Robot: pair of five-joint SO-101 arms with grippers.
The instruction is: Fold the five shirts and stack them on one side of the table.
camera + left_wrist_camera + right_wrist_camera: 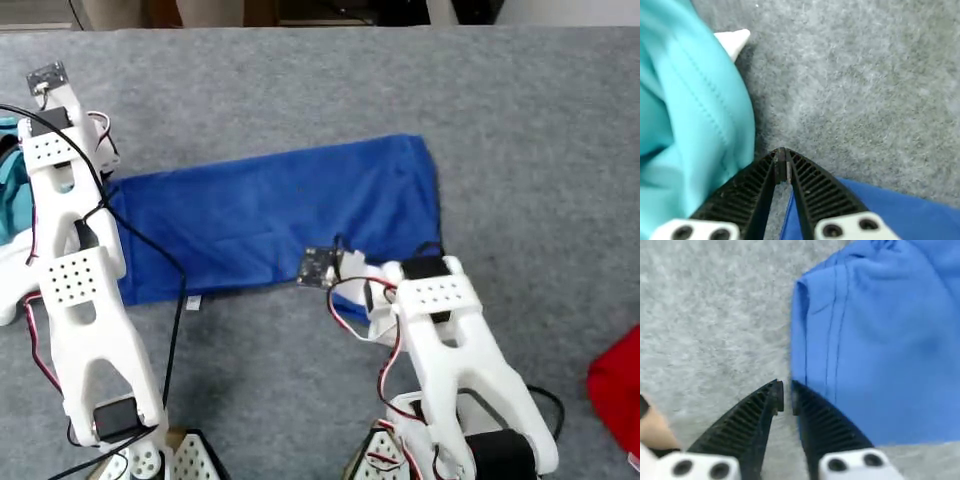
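The right gripper (787,397), jaws a slit apart and empty, sat at the edge of the blue shirt (880,340). The left gripper (781,156), jaws clenched on nothing, lay between it and a crumpled teal shirt (685,115). The blue one seemed part-folded and the teal unfolded, so most of the work was likely left.

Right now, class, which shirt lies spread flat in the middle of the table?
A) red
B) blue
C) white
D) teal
B: the blue shirt lies flat across the middle of the table, while the teal cloth is bunched at one edge and the red cloth sits at the opposite edge.
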